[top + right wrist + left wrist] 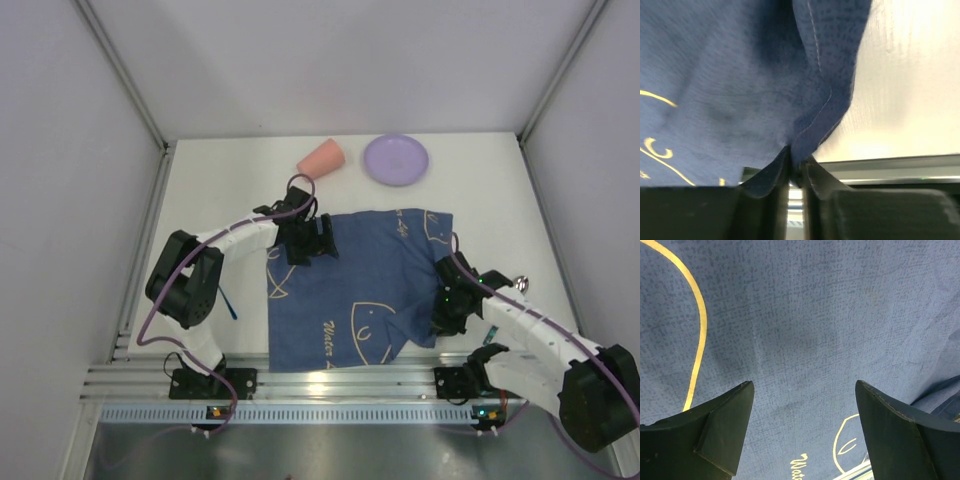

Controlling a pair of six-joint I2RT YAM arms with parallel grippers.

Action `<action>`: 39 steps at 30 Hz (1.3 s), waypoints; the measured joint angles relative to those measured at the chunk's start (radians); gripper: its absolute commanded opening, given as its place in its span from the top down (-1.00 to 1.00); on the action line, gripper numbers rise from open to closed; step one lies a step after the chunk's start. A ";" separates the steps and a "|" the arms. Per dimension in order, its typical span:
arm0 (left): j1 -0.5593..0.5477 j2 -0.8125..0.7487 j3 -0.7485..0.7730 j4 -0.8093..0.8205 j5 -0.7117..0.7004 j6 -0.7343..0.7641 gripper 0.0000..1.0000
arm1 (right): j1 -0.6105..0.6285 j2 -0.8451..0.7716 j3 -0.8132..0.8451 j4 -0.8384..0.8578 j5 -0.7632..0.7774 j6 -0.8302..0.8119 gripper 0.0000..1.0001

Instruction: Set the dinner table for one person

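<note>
A dark blue cloth (350, 290) with cream line drawings lies spread on the white dinner table (230, 180). My left gripper (305, 245) is open over the cloth's far left part; in the left wrist view its fingers (720, 430) stand wide apart over the blue fabric (805, 330). My right gripper (445, 318) is shut on the cloth's right edge; in the right wrist view a fold of the cloth (810, 135) is pinched between its jaws (797, 167). A pink cup (322, 158) lies on its side and a purple plate (395, 159) sits at the far edge.
A thin dark blue utensil (230, 303) lies on the table left of the cloth, near the left arm's base. A small metal object (521, 285) sits at the right edge. A metal rail (330, 380) runs along the near edge. Walls enclose the table.
</note>
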 measured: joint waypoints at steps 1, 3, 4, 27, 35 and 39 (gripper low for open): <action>0.000 0.000 0.000 0.000 0.000 0.002 -0.73 | 0.000 -0.009 0.006 -0.005 0.015 0.000 0.91; 0.000 0.000 0.001 -0.001 -0.001 0.007 -0.72 | 0.002 -0.038 0.028 -0.012 0.052 0.004 1.00; 0.000 0.000 0.001 -0.003 -0.003 0.011 -0.72 | 0.003 -0.051 0.044 -0.020 0.069 0.006 1.00; 0.057 0.240 0.339 -0.175 -0.151 0.304 -0.62 | 0.004 -0.230 0.357 -0.467 0.422 0.132 -1.00; 0.050 0.084 0.344 -0.209 -0.166 0.291 -0.96 | 0.004 -0.182 0.572 -0.470 0.441 0.087 -0.99; 0.048 -0.097 0.269 -0.205 -0.199 0.281 -0.96 | 0.004 -0.159 0.620 -0.429 0.371 0.015 -0.99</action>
